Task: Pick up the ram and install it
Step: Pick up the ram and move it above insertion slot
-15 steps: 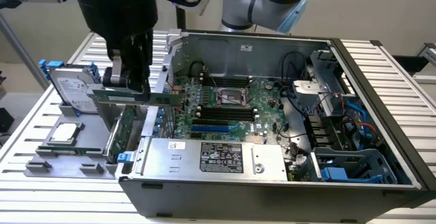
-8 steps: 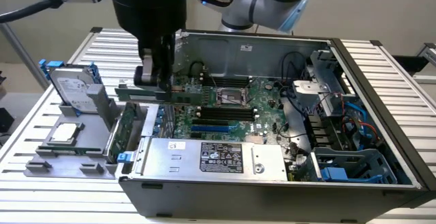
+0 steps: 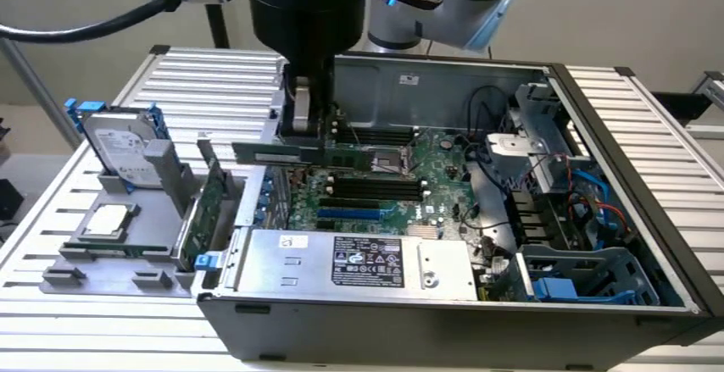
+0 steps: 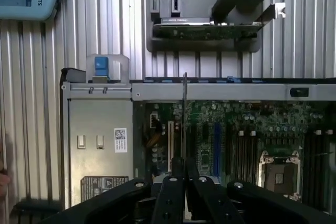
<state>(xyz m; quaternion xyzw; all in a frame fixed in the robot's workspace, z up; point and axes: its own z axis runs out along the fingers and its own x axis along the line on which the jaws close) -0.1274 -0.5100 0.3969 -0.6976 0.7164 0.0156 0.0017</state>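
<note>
The ram point(image 3: 263, 153) is a long thin green stick held level above the left wall of the open computer case point(image 3: 453, 304). My gripper point(image 3: 307, 139) is shut on its middle, coming down from above. In the wrist view the ram point(image 4: 184, 116) appears edge-on as a thin line rising from between my fingertips point(image 4: 184, 174), over the motherboard point(image 4: 231, 124). On the motherboard point(image 3: 436, 164) lie black memory slots point(image 3: 374, 187), below and to the exterior view's right of the stick. The memory slots point(image 4: 244, 153) lie beside the processor socket point(image 4: 276, 174).
A grey parts holder point(image 3: 114, 258) at the exterior view's left carries a hard drive point(image 3: 119, 141), a silver processor point(image 3: 102, 219) and a green expansion card point(image 3: 202, 211). The power supply point(image 3: 351, 262) fills the case's near side. Cables point(image 3: 543, 181) and a blue drive cage point(image 3: 582, 279) crowd its right.
</note>
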